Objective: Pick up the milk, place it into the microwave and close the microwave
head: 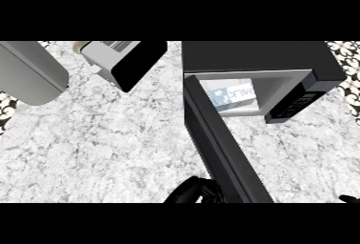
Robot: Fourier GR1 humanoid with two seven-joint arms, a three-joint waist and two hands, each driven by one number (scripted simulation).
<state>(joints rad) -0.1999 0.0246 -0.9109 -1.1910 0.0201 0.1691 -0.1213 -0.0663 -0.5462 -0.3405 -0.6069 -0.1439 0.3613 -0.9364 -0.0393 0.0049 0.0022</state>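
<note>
The milk (234, 95), a pale boxy carton with blue print, already lies inside the microwave (309, 62), a glossy black box at the counter's (105, 143) far right edge. Its long flat door (221, 143) swings wide toward the near edge. The left hand (191, 191) curls empty beside the door's free end; pushing there, steadily, should shut it. The right hand (348, 198) barely shows; fingers unreadable. The countertop is speckled stone.

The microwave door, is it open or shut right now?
Open. The microwave door swings out toward the viewer, leaving the cavity exposed with the milk inside.
</note>
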